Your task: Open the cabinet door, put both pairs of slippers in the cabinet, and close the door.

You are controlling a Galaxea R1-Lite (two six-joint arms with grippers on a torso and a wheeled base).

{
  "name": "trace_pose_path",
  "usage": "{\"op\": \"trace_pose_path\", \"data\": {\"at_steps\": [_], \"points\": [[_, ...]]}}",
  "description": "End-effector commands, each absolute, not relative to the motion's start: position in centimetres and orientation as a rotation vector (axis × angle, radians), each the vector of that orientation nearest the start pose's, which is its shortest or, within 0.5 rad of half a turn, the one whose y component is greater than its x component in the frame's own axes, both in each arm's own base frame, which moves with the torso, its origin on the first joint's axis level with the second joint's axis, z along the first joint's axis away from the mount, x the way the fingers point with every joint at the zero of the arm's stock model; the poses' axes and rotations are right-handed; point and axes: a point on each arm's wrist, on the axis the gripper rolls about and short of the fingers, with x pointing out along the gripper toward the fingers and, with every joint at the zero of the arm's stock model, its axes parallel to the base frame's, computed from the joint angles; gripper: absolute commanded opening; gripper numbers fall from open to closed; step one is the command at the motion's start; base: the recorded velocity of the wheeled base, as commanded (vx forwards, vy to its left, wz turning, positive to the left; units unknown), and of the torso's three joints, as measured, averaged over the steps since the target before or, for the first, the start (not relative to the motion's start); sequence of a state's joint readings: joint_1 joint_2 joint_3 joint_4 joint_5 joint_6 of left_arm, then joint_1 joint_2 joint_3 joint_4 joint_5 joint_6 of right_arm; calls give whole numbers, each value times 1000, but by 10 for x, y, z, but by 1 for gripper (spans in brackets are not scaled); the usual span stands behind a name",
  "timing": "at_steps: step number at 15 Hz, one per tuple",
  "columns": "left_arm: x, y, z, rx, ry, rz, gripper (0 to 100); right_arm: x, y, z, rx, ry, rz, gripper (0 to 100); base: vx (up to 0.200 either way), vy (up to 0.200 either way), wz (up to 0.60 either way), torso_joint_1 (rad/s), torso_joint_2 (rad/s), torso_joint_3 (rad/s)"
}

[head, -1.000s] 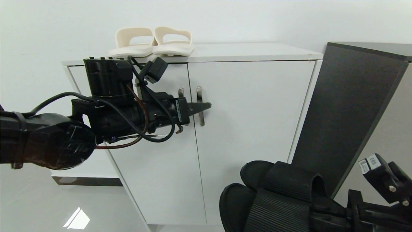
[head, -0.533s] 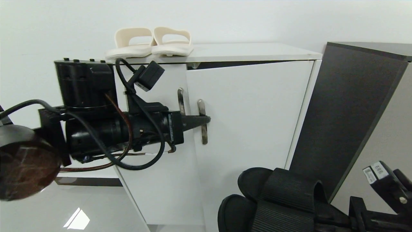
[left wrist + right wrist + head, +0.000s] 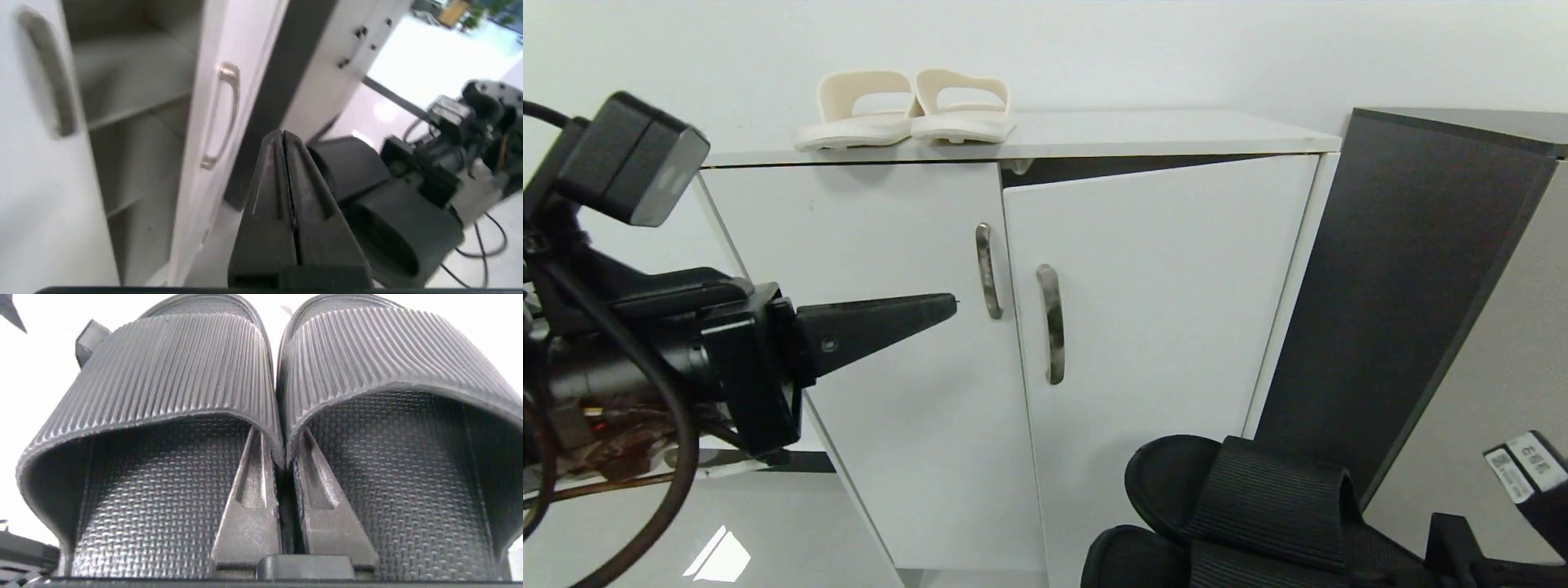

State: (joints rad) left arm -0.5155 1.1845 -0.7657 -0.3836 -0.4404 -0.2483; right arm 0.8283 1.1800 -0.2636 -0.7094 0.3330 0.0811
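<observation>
The white cabinet [image 3: 1160, 131] has two doors. Its right door [image 3: 1168, 327] stands slightly ajar, with a dark gap along its top. In the left wrist view, shelves [image 3: 131, 73] show behind that door's handle [image 3: 219, 114]. My left gripper [image 3: 952, 302] is shut with nothing in it, just left of the left door's handle [image 3: 987, 269] and apart from both handles. A cream pair of slippers [image 3: 907, 110] lies on the cabinet top. My right gripper [image 3: 278, 445] is shut on the black slippers [image 3: 1241, 506], pinching their two inner strap edges together, low in front of the right door.
A tall dark grey unit [image 3: 1405, 286] stands right beside the cabinet. Glossy floor [image 3: 645, 531] lies open to the left of the cabinet. The right door's handle [image 3: 1052, 322] juts toward me.
My left gripper has left the right door's handle and drawn back to the left and toward me. The right door has swung out from flush to ajar. The black slippers sank slightly.
</observation>
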Motion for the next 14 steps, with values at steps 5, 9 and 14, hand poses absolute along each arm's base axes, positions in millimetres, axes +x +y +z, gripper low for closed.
{"op": "trace_pose_path", "data": {"at_steps": [5, 9, 14], "points": [[208, -104, 274, -235, 189, -844, 0, 86, 109, 155, -56, 233, 1214, 0, 0, 0, 0, 0, 0, 0], [237, -108, 269, -251, 215, -804, 0, 85, 110, 154, -60, 237, 1222, 0, 0, 0, 0, 0, 0, 0], [267, -122, 251, -251, 195, -813, 0, 85, 110, 154, -59, 240, 1223, 0, 0, 0, 0, 0, 0, 0]]}}
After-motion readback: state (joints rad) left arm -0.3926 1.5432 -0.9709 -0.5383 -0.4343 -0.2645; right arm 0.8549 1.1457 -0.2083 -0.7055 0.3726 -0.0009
